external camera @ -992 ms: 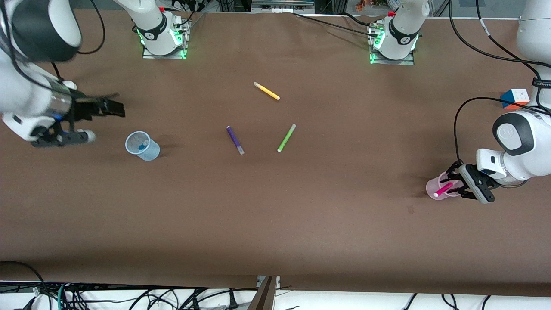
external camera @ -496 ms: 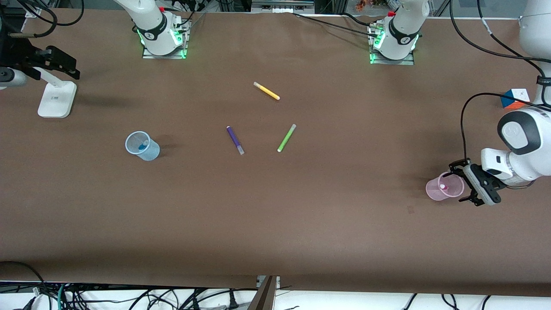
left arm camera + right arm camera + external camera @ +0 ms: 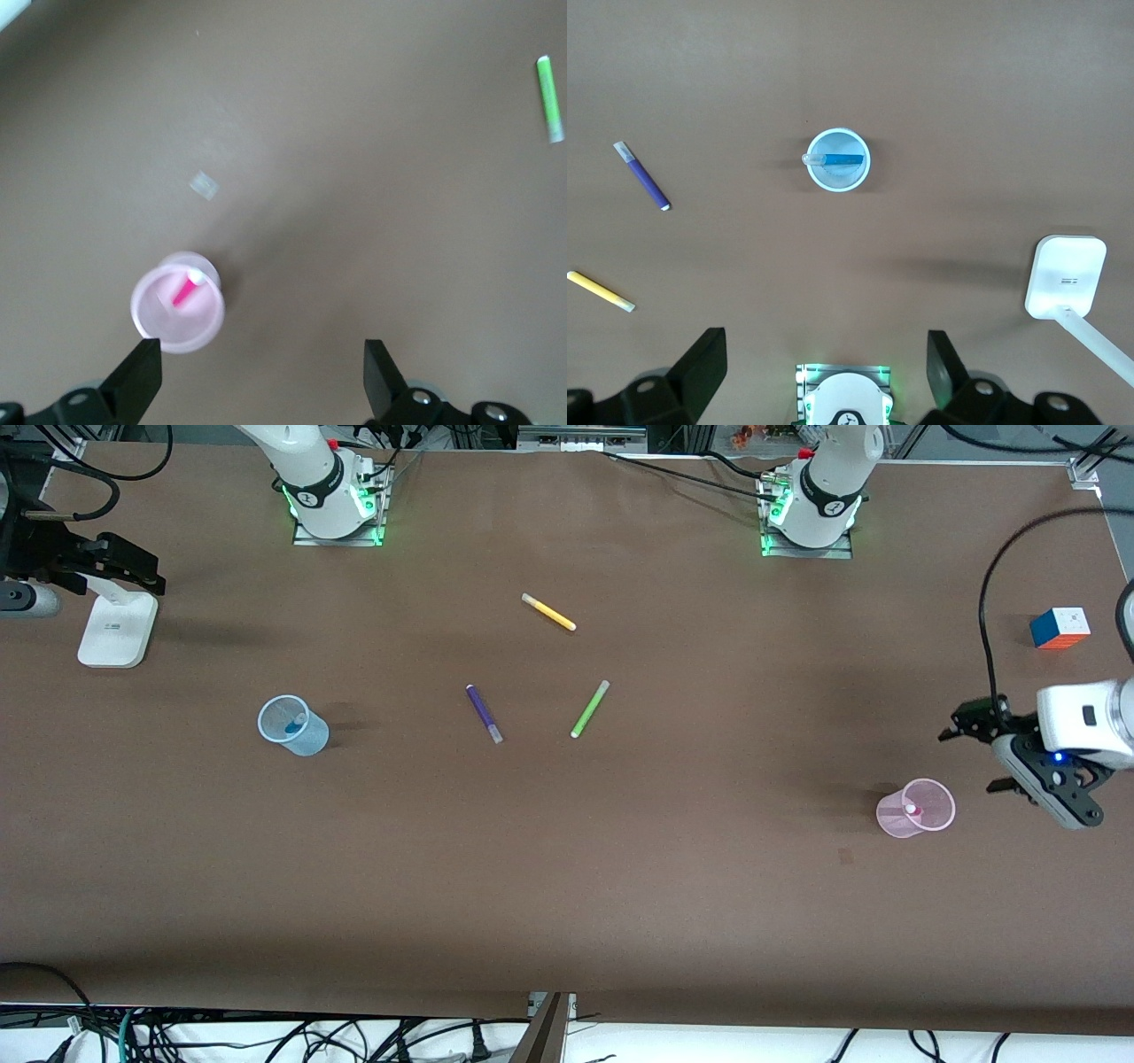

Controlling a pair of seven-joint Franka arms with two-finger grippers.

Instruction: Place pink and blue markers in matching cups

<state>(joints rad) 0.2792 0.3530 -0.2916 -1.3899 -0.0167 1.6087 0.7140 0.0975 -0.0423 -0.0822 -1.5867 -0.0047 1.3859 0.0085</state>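
R gripper (image 3: 115,571) sits up in the air at the right arm's end of the table, over the flat white base of a small stand (image 3: 117,630); jaws spread wide, holding nothing, as the right wrist view shows with both fingertips (image 3: 700,367) set well apart. Well clear of those jaws stands the pale blue translucent ribbed plastic cup (image 3: 293,726), upright on the brown table cover (image 3: 567,886). The bright blue felt-tip marker w/ greyish clear cap (image 3: 293,724) is inside it, leaning across the cup's mouth, cap end against the rim (image 3: 833,160).

Mid-table, apart from both grippers, three loose markers lie flat: dark purple marker (image 3: 484,713), yellow marker (image 3: 548,612) closer to the arm bases, lime green marker (image 3: 590,708) beside the purple one toward the left arm's end.

Then the pale pink translucent ribbed cup (image 3: 916,809), upright, w/ the magenta-pink marker w/ white end (image 3: 912,810) standing in it, white tip up near the rim. In the left wrist view the cup (image 3: 177,303) lies just off one fingertip (image 3: 142,372), not between the jaws.

L gripper (image 3: 988,757) hangs over the table at the left arm's end, high up and away from the pink cup and not touching it; jaws wide open, empty. A multicoloured puzzle cube (image 3: 1060,628) rests on the table near the arm.
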